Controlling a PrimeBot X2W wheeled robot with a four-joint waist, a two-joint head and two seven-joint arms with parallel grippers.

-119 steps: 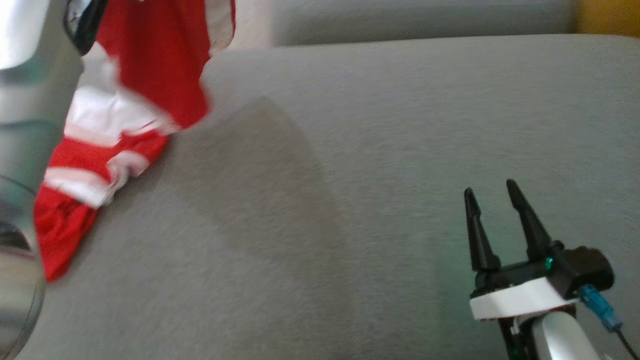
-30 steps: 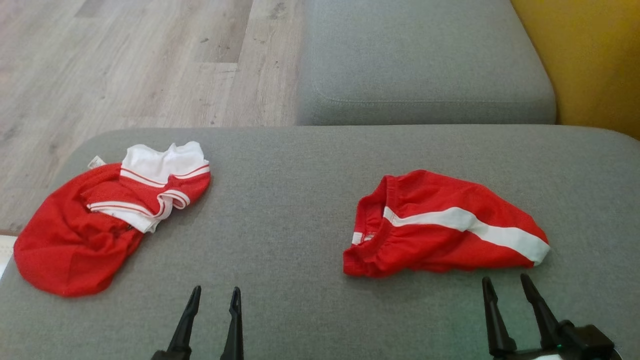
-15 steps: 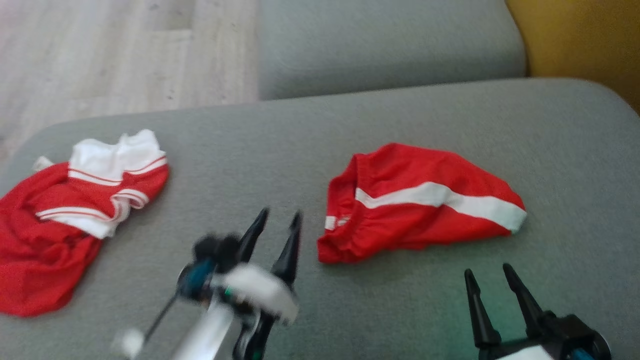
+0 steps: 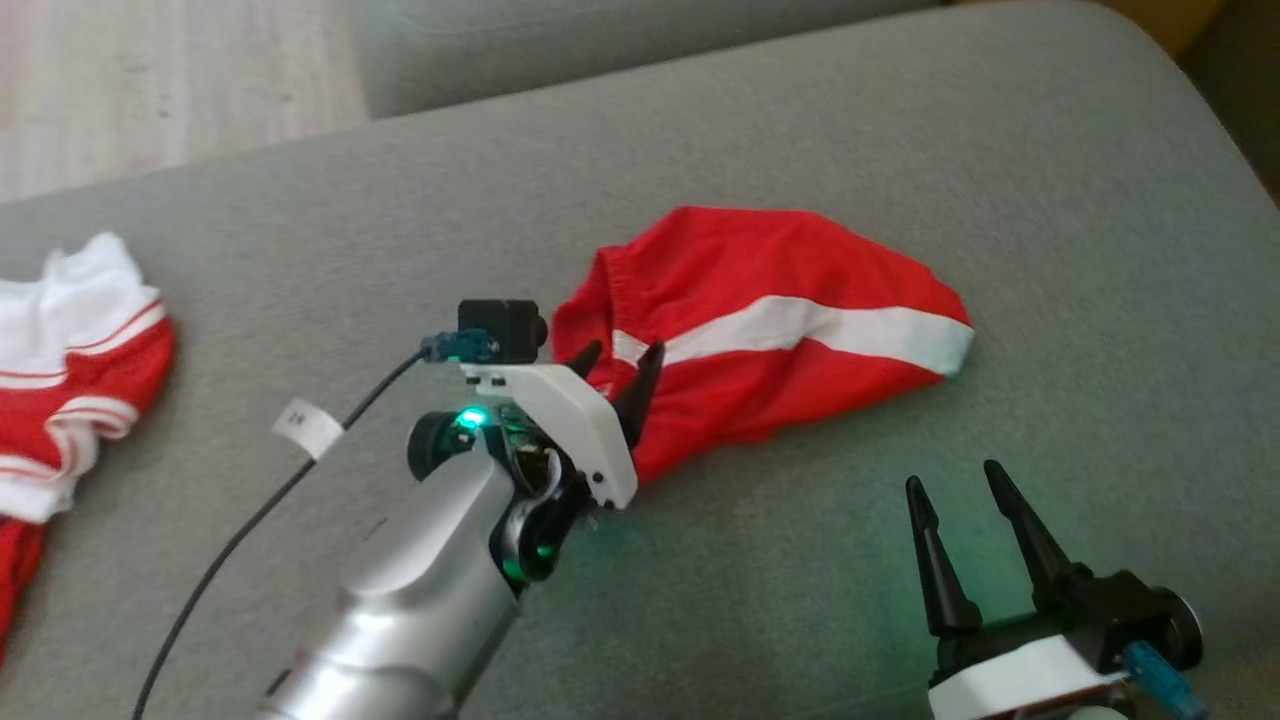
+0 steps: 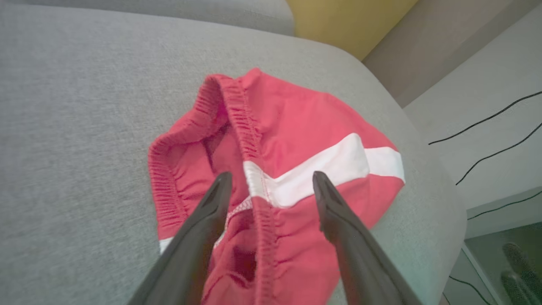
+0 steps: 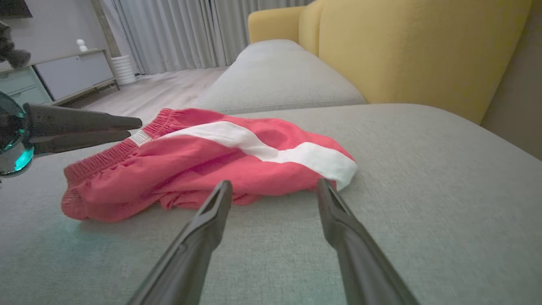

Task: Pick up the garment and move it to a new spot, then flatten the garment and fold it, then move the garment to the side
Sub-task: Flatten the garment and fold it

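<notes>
We see two pieces of clothing on the gray cushion (image 4: 1050,200). One is a pair of red shorts (image 4: 800,270) with one white stripe, in the middle. The other, a red and white piece (image 4: 70,390), lies far off at the left edge. The left gripper (image 4: 622,352) has its two fingers apart, right over the stretchy end of the shorts. The right gripper (image 4: 955,478) has its two fingers apart too, near the shorts, holding nothing.

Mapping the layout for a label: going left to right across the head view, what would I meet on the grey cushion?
Shirt → cable tag → left gripper → shorts → right gripper.
</notes>
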